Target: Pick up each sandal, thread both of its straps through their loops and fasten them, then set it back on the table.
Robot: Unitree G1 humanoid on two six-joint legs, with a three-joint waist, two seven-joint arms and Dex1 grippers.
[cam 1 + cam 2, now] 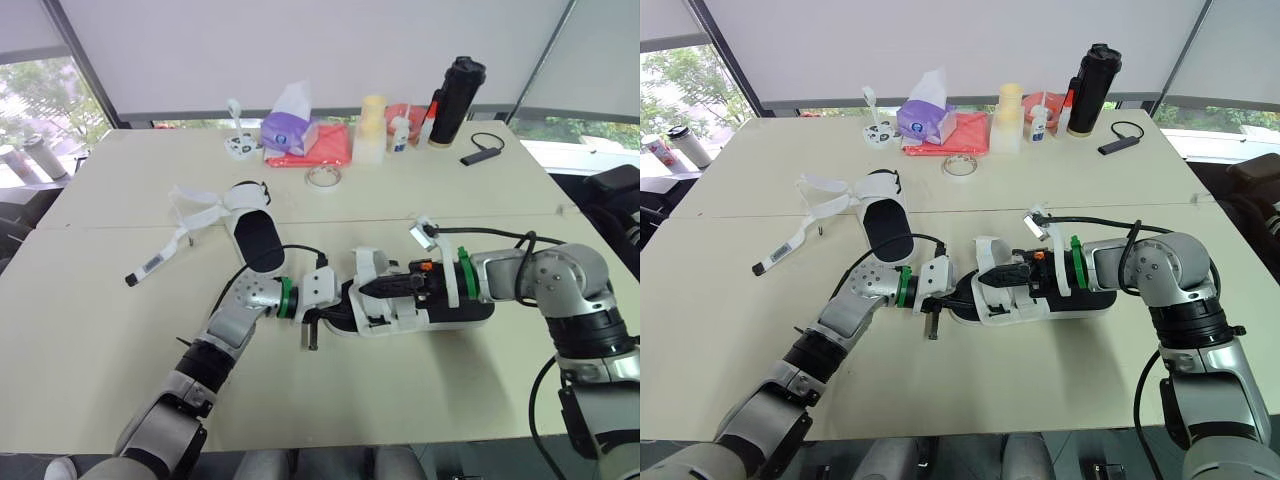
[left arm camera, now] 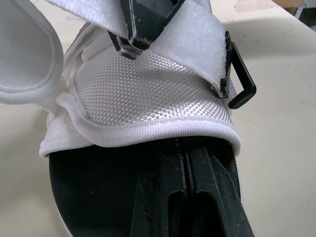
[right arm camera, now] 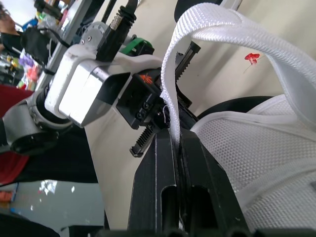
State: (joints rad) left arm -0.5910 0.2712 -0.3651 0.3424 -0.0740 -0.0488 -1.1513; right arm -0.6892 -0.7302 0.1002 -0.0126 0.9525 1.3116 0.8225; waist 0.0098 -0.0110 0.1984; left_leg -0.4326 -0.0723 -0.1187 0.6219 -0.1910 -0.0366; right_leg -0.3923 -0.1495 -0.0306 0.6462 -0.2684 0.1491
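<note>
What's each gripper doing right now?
Left gripper: closed, tucked inside the sandal.
Right gripper: closed on the strap.

The left hand [image 2: 185, 150] lies with its fingers [image 2: 210, 173] pressed together on the insole of the sandal [image 2: 148, 94]. Their tips vanish under its white mesh upper, so we cannot tell whether they pinch anything. The strap [image 3: 232, 24] runs down between the fingers of the right hand [image 3: 176, 143], and we lose its end there. Seen from the head, the right hand covers much of that sandal's middle.
</note>
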